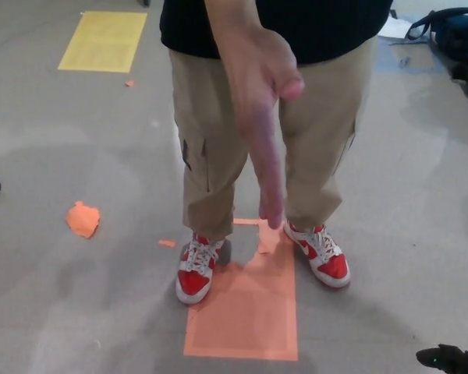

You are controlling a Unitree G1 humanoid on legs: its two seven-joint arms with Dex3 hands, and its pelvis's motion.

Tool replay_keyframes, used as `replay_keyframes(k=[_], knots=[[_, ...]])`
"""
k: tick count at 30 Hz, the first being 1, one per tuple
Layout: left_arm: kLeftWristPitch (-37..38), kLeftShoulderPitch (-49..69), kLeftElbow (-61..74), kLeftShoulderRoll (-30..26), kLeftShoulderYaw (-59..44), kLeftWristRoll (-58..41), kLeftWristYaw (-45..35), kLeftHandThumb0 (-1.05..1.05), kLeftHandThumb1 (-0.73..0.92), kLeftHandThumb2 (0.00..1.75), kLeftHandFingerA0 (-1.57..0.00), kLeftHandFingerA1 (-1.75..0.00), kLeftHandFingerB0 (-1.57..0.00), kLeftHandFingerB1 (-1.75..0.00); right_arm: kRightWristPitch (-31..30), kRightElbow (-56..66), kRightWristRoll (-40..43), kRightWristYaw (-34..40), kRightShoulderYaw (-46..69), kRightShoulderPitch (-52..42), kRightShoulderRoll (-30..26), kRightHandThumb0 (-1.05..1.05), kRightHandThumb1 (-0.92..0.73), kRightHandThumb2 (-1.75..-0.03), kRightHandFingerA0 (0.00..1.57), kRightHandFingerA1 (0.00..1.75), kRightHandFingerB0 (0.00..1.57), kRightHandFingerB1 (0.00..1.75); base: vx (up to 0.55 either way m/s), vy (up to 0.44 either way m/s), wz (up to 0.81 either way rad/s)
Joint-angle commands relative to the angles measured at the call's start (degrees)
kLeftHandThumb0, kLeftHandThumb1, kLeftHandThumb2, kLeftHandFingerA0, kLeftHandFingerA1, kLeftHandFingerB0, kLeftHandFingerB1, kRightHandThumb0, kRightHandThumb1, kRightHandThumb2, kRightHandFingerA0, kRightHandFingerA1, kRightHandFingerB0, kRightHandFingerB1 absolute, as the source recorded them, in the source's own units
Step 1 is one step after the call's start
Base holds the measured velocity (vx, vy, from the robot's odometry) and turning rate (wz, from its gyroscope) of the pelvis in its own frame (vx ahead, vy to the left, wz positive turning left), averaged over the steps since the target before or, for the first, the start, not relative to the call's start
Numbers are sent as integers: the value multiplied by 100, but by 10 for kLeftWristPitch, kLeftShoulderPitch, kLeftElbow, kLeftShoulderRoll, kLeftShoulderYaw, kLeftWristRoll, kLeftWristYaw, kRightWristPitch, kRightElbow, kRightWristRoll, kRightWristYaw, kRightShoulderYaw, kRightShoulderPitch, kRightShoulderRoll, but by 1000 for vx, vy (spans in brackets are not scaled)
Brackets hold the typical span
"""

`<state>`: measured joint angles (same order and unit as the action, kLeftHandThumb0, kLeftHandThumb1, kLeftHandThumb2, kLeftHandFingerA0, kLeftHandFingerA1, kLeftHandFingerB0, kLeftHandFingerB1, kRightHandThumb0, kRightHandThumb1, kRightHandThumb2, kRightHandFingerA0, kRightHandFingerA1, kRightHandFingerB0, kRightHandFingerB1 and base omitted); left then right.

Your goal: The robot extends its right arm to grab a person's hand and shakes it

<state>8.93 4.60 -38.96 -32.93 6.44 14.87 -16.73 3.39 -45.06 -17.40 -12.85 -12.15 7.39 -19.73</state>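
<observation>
Grey floor carries a person whose hand reaches out for shaking, while the right hand waits low; its fingers I cannot tell.

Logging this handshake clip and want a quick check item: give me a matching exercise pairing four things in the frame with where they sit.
Things:
1. person's hand
2. right robot hand
3. yellow rectangle
4. orange scrap

Places:
A. top left of the floor
B. bottom right corner of the picture
C. centre, held out toward the camera
D. on the floor, left of the shoes

Pairs: 1-C, 2-B, 3-A, 4-D
</observation>
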Motion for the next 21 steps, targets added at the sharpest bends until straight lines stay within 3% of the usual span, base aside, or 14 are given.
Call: replay_keyframes(k=[1,2,3,4,5,7,11,15,16,17,18,19,20,21], knots=[[15,3,7,-7,2,-2,-13,-66,84,65,-22,-31,-17,-28,37,19,36,12,34,-20,1,-36,-53,-109,0,48,0,46,0,0,0],[20,4,7,-7,2,-2,-11,-66,84,65,-22,-31,-17,-28,41,28,42,14,43,-25,4,-36,-53,-109,0,48,0,46,0,0,0],[16,5,19,-7,0,-3,-12,-35,53,108,0,-47,0,-46,47,67,81,8,75,-39,19,-73,-90,-67,13,28,16,29,0,0,0],[15,6,28,-7,-1,-4,-12,-35,53,108,0,-48,0,-47,47,105,100,2,92,-51,27,-75,-72,-103,2,38,7,41,0,0,0],[10,1,35,-3,-3,-7,-13,-72,67,99,-4,-39,-6,-34,34,171,122,-6,109,-64,37,-83,-76,-105,8,26,8,33,0,0,0],[-2,-7,47,3,-5,-12,-15,-80,70,99,-8,-34,-8,-30,0,279,156,-19,129,-84,50,-84,-75,-105,8,29,8,29,0,0,0],[-15,-32,64,8,13,18,0,-78,74,100,-12,-43,-6,-34,-82,497,208,-52,143,-89,50,-85,-75,-108,6,30,6,29,0,0,0],[-21,-53,54,14,23,36,13,-77,73,106,-17,-48,0,-34,-134,585,234,-63,151,-65,43,-89,-72,-108,7,30,7,32,0,0,0],[-25,-58,52,13,28,44,16,-77,91,72,-25,-37,-8,-24,-158,610,244,-66,153,-52,39,-90,-71,-108,7,30,7,29,0,0,0],[-33,-67,49,13,31,49,15,-36,52,110,-1,-48,0,-48,-192,645,258,-69,157,-28,32,-90,-71,-108,6,31,6,28,0,0,0],[-38,-73,45,14,32,48,11,-78,76,108,-15,-47,0,-33,-210,664,264,-70,159,-14,29,-88,-72,-108,6,34,6,29,0,0,0],[-42,-78,39,14,32,46,8,-78,76,108,-15,-47,0,-33,-225,679,266,-70,159,-3,28,-88,-72,-108,6,34,6,29,0,0,0],[-42,-84,29,14,34,49,11,-76,92,69,-13,-31,-10,-24,-241,689,271,-67,160,11,30,-88,-71,-107,7,34,7,30,0,0,0],[-40,-88,18,13,33,48,15,-75,92,69,-14,-31,-10,-24,-271,704,276,-66,159,31,30,-88,-73,-109,5,25,6,27,0,0,0]])
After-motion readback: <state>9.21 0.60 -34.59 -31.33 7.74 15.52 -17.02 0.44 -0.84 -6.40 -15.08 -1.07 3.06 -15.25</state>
